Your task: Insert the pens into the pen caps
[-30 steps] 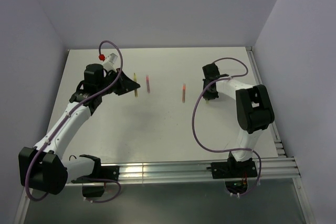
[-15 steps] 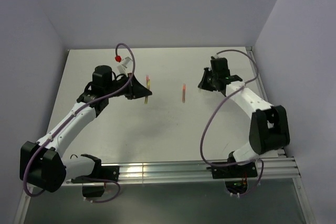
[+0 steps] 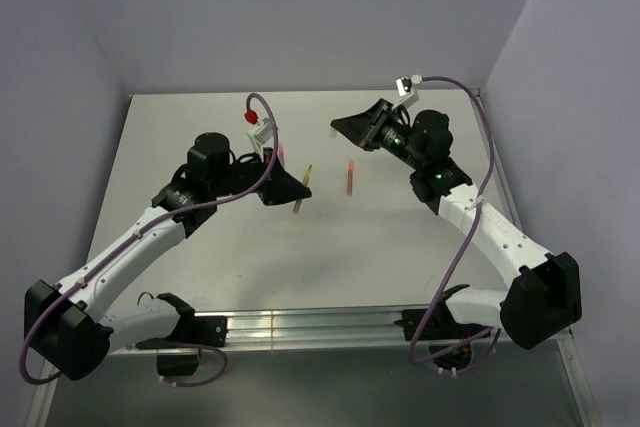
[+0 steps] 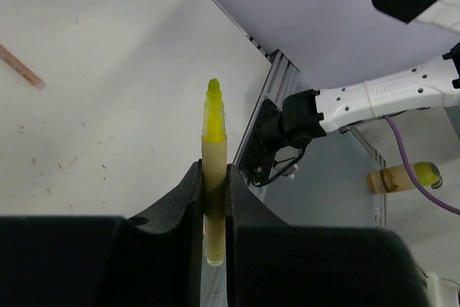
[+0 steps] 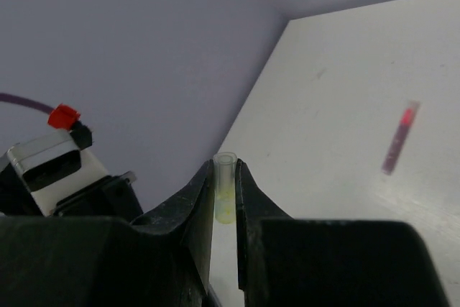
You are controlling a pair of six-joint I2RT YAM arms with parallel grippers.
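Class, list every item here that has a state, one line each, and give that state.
left gripper, shut on yellow pen
yellow pen, uncapped, tip pointing out past the fingers
right gripper, shut on pale cap
pale cap, held, open end outward, nothing inserted
red pen, lying loose on table

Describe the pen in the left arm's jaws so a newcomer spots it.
On the white table, follow the left arm to its black jaws. They clamp a slim tan-olive pen, lifted off the surface; its bare yellow tip sets it apart from the red pens lying flat.
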